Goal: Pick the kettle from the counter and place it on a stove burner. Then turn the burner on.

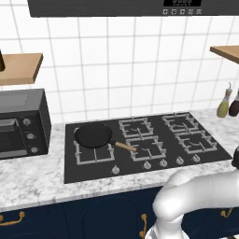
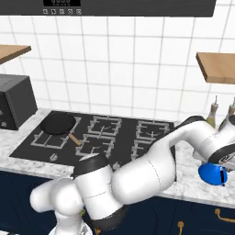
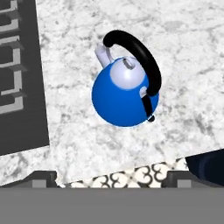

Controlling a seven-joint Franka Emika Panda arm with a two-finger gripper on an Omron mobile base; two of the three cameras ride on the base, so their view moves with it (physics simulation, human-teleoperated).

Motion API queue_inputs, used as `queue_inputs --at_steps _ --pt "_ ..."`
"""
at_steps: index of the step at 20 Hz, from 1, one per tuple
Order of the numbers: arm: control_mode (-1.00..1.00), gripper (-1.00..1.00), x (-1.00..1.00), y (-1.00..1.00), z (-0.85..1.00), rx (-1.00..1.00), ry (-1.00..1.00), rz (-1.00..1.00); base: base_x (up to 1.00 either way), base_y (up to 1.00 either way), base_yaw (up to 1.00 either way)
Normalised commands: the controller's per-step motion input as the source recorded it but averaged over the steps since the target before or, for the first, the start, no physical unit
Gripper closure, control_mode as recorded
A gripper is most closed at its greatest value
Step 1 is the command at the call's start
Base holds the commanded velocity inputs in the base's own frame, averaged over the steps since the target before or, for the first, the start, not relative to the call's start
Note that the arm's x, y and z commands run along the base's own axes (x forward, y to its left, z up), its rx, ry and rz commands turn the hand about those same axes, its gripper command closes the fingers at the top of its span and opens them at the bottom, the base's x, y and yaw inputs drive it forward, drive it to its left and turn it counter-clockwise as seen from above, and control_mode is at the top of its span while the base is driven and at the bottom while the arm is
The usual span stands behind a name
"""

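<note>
The bright-blue kettle (image 3: 122,94) stands upright on the speckled marble counter (image 3: 183,52), its silvery lid and black arched handle facing the hand camera. In the right base view the kettle (image 2: 211,174) sits right of the cooktop, close to the counter's front edge. My gripper (image 3: 111,179) hovers above it, open, its two dark fingertips (image 3: 43,177) wide apart with nothing between them. The hand (image 2: 224,160) hangs well above the kettle and off toward the counter's front edge. The stove burners (image 1: 144,147) lie on the black cooktop (image 1: 70,172), with silver knobs (image 1: 147,165) along its front.
A black frying pan (image 1: 93,135) with a wooden handle covers the back part of the left burner. Two bottles (image 1: 224,105) stand at the back right by the wall. A dark oven (image 1: 21,123) sits left of the cooktop. Wooden shelves (image 2: 215,66) hang above. The cooktop's edge (image 3: 22,87) lies near the kettle.
</note>
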Motion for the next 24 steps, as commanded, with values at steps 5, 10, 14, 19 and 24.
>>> queue_inputs --at_steps 5,10,14,19,24 --pt "-1.00 -1.00 0.20 -0.09 -0.48 0.00 0.00 0.02 0.00 0.00 0.00" --pt "-1.00 -1.00 0.28 -0.06 -0.41 0.00 -0.04 0.03 0.00 0.00 0.00" --pt "-1.00 -1.00 0.36 -0.38 -0.06 0.00 -0.04 0.00 0.00 0.00 0.00" --pt "-1.00 -1.00 0.46 -0.21 -0.17 0.00 -0.05 0.02 0.00 0.00 0.00" --pt "-1.00 -1.00 0.41 -0.13 -0.21 0.00 -0.17 0.08 0.00 0.00 0.00"
